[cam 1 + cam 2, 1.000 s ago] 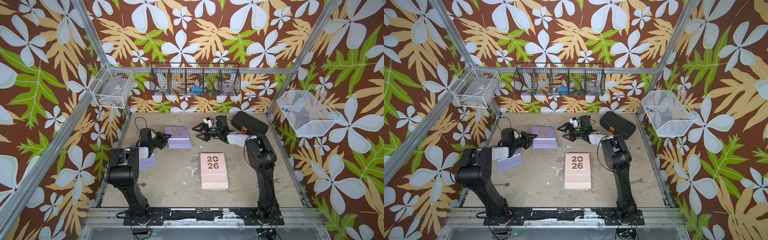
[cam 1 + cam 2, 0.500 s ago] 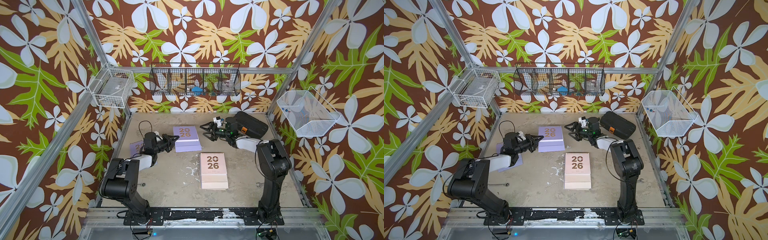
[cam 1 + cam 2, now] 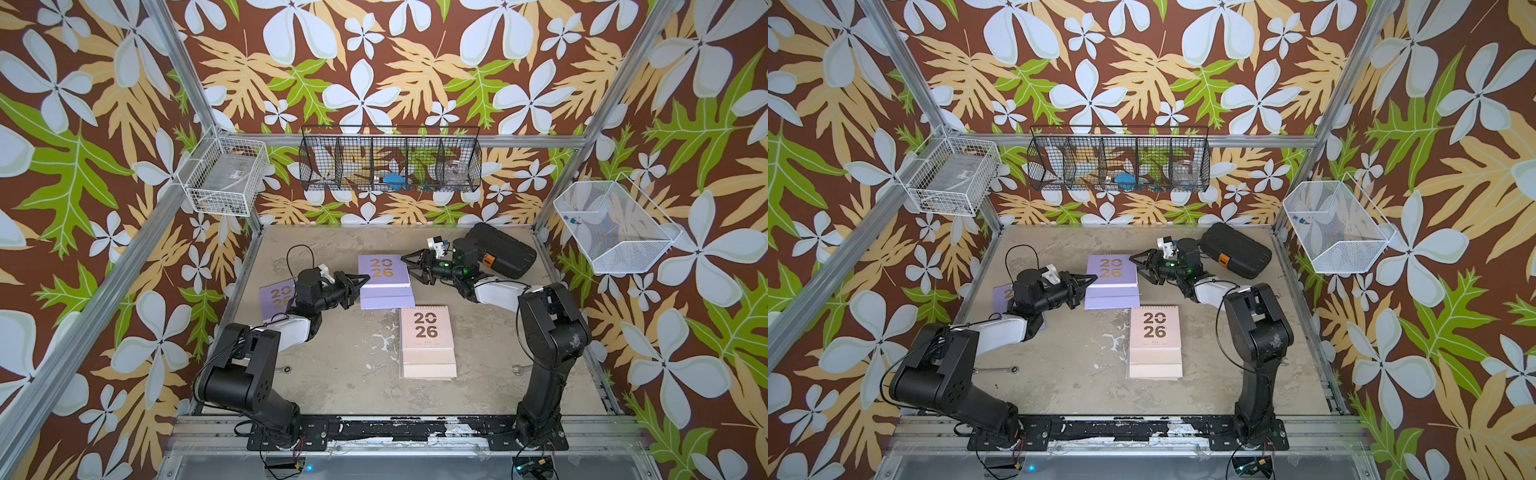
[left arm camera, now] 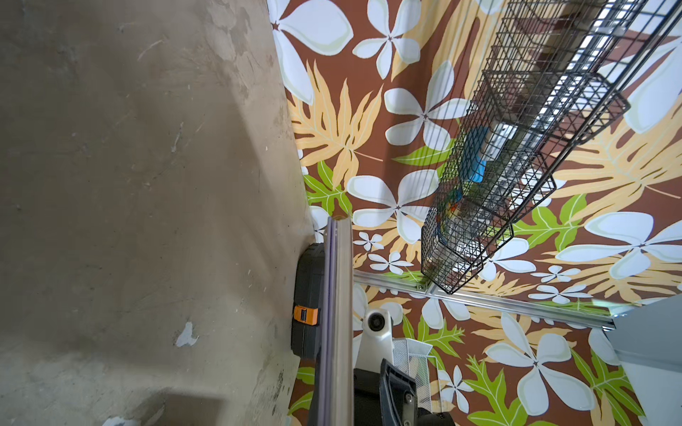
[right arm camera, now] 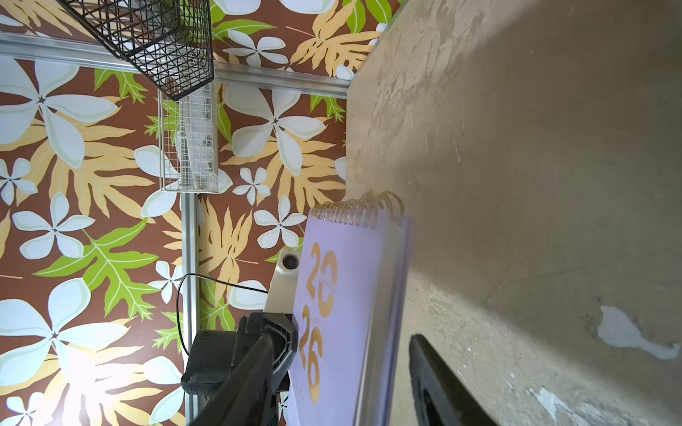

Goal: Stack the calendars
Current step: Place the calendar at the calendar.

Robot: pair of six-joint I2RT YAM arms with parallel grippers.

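A lilac calendar (image 3: 384, 270) (image 3: 1112, 270) with gold "2026" hangs well above the table at the back centre. My left gripper (image 3: 362, 280) (image 3: 1090, 280) is shut on its left edge. The left wrist view shows it edge-on (image 4: 334, 332). My right gripper (image 3: 409, 269) (image 3: 1137, 269) (image 5: 347, 343) is open and straddles its right edge (image 5: 350, 258); one finger is still apart from it. A lilac panel (image 3: 386, 297) shows under its near side. A second lilac calendar (image 3: 274, 295) lies half hidden under my left arm. A pale pink calendar (image 3: 426, 332) (image 3: 1154, 328) lies flat front of centre.
A black case with an orange latch (image 3: 500, 251) (image 4: 308, 302) lies behind my right gripper at the back right. A wrench (image 3: 1000, 369) lies on the table beside the left arm. A black wire basket (image 3: 390, 160) and two white ones (image 3: 224, 176) (image 3: 611, 226) hang on the walls.
The left gripper has carried the lilac calendar to the right, bringing its right edge between the right gripper's jaws. Those jaws have narrowed, and the right arm's elbow has swung right.
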